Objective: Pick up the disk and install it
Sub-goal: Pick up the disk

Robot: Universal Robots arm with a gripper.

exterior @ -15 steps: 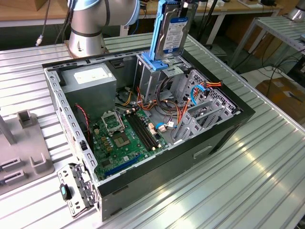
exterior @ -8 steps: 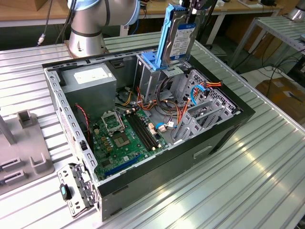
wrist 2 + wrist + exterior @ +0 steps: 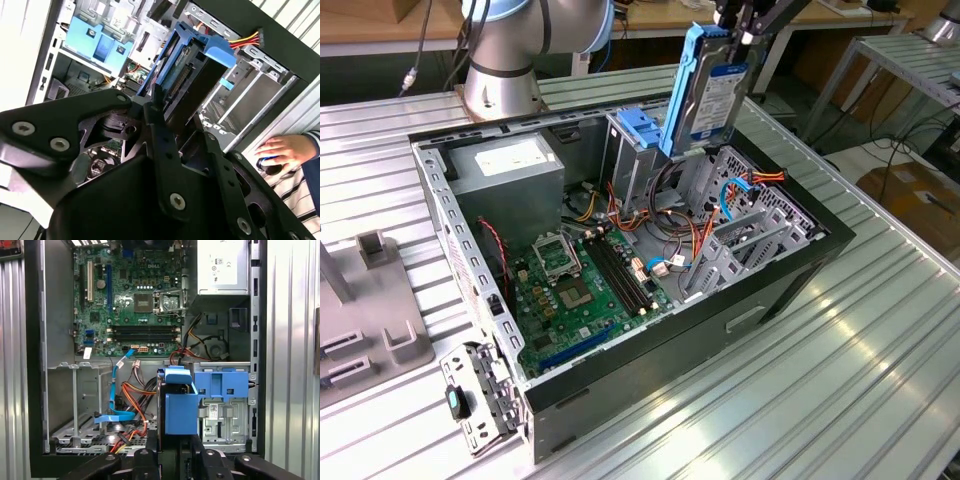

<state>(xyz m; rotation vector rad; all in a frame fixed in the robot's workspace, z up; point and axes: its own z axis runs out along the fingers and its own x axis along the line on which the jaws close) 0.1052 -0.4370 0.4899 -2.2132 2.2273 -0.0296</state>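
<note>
The disk, a flat drive with a white label in a blue carrier frame, hangs upright on its edge over the open computer case, above the drive cage area. My gripper is shut on its upper end. In the second wrist view the disk reaches away from my black fingers toward the case's inside. In the first wrist view the disk appears edge-on between the gripper and the case floor, beside the light-blue bracket.
The case lies open on a ribbed metal table. Inside are a motherboard, a grey power-supply box, a light-blue bracket on the drive cage, loose orange and red cables and a metal bay. A person's hand rests beside the case.
</note>
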